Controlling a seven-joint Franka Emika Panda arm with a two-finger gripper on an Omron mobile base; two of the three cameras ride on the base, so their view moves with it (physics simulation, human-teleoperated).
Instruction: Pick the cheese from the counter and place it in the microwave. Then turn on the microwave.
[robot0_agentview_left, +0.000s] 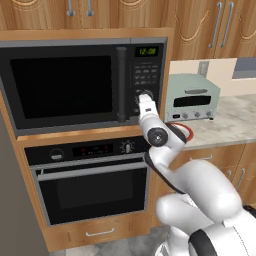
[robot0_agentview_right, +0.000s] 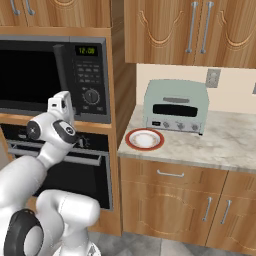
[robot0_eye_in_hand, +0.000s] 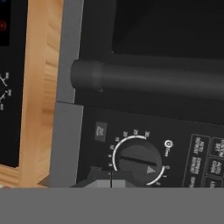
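Wooden kitchen cabinetry is framing the built-in microwave (robot0_agentview_left: 82, 85), door sitting closed. End effector (robot0_eye_in_hand: 111, 180) is hovering pinched fully together, gripping nothing, right at the round knob (robot0_eye_in_hand: 136, 161).

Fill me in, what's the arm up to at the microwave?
The gripper, shut and holding nothing, is up against the microwave control panel, right by the round knob. The microwave door is closed and its display is lit green. The cheese isn't on the counter, where a plate sits in front of the toaster oven. It looks like the turn-on step.
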